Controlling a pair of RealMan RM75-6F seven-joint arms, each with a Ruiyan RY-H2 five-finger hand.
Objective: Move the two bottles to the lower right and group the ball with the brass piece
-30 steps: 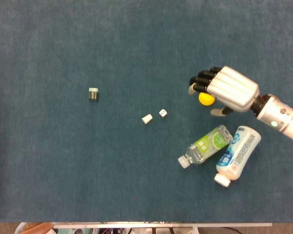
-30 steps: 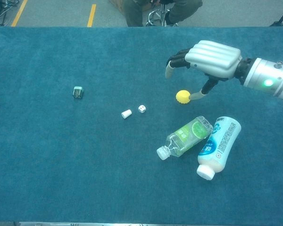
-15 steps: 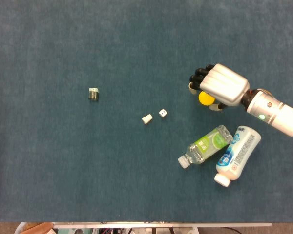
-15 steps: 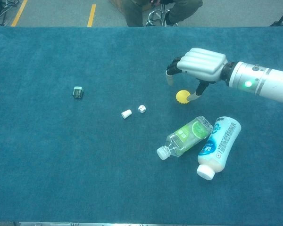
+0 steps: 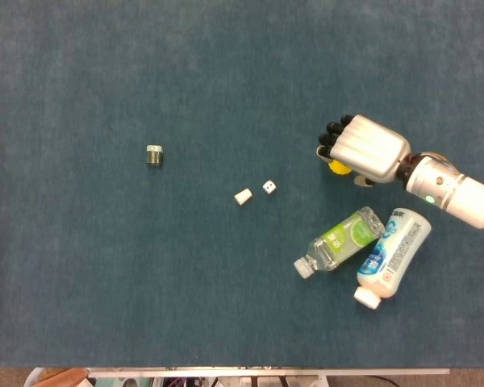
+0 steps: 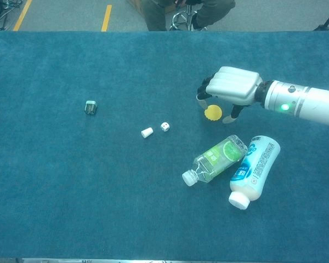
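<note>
Under the curled fingers [image 6: 202, 94] of the right hand [image 6: 234, 85] sits the yellow ball [image 6: 213, 113]; whether they grip it I cannot tell. It looks light, bumpy and prone to roll, so cupping both sides seems wise.

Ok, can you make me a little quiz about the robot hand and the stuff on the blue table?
1. True or false: both bottles are standing upright.
2. Which thing is the right robot hand directly over? A) die B) yellow ball C) brass piece
3. What lies nearest the die?

Key:
1. False; the clear bottle and white bottle lie on their sides.
2. B, the yellow ball.
3. The small white cap.
</note>
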